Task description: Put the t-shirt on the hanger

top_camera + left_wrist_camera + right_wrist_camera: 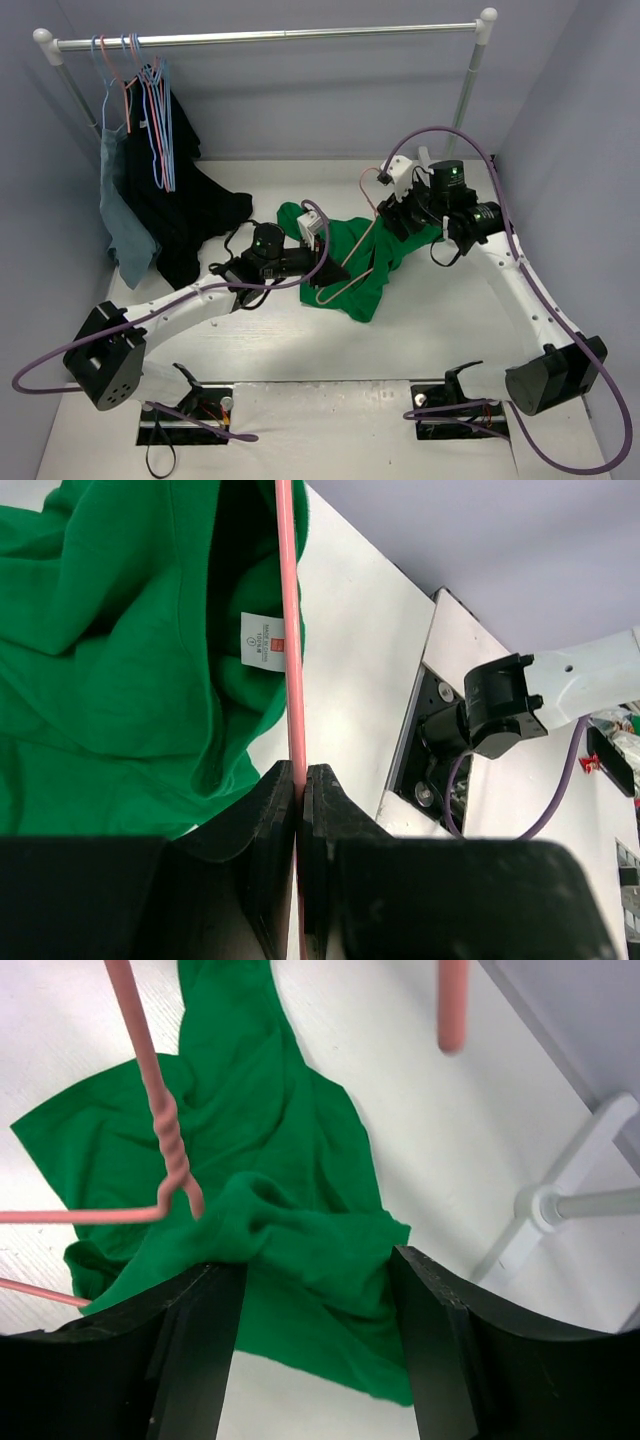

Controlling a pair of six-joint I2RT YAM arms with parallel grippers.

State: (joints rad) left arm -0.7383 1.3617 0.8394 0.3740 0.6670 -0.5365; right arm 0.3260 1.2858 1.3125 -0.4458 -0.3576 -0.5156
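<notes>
**Top view.** One bright green cloth t-shirt point(372, 285) lies crumpled on the white bench point(300, 345), in front of the metal clothes rail point(270, 37). One thin pale pink wire hanger point(356, 262) lies across the t-shirt. The left tool point(333, 272) and the right tool point(395, 218) are over the shirt's two sides.

**Left wrist view.** The left tool is pinched tight on the hanger's wire, with the shirt just to its left.

**Right wrist view.** The right tool is spread wide over a bunched fold of the shirt.

Left end effector point(298, 780) pinched shut; right end effector point(318, 1265) spread open, both arms stretched inward
</notes>
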